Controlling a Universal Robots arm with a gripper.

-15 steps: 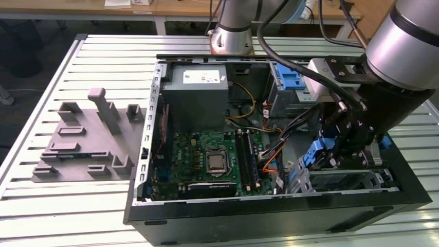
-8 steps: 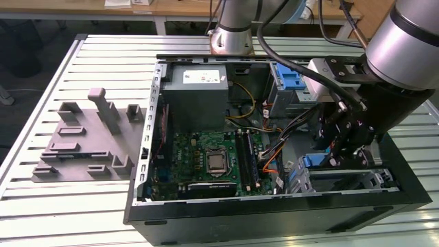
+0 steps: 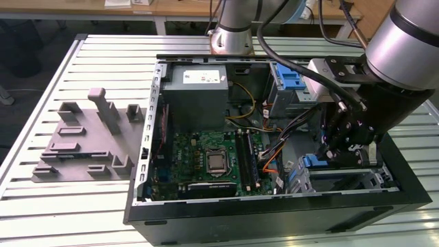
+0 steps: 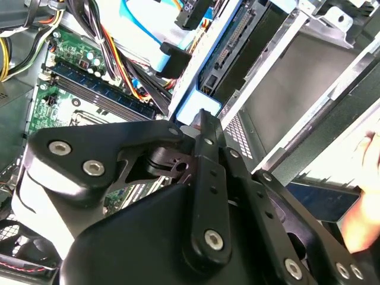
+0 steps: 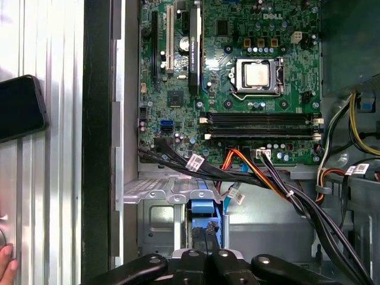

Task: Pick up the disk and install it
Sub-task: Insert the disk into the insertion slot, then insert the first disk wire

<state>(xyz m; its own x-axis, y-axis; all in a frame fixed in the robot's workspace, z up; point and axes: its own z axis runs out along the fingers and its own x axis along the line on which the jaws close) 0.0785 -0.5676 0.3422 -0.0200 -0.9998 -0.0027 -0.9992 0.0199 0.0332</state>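
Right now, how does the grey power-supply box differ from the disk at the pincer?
The power-supply box is a bulky grey metal block, far from the pincer; the disk is slim, blue-framed, right at it. The box sits at the case's far end, the disk near its front. Both are inside the case.

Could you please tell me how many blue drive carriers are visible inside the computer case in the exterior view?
2: one blue carrier at the case's far end, near the power supply; the disk in its blue frame under the gripper. The arm may hide others.
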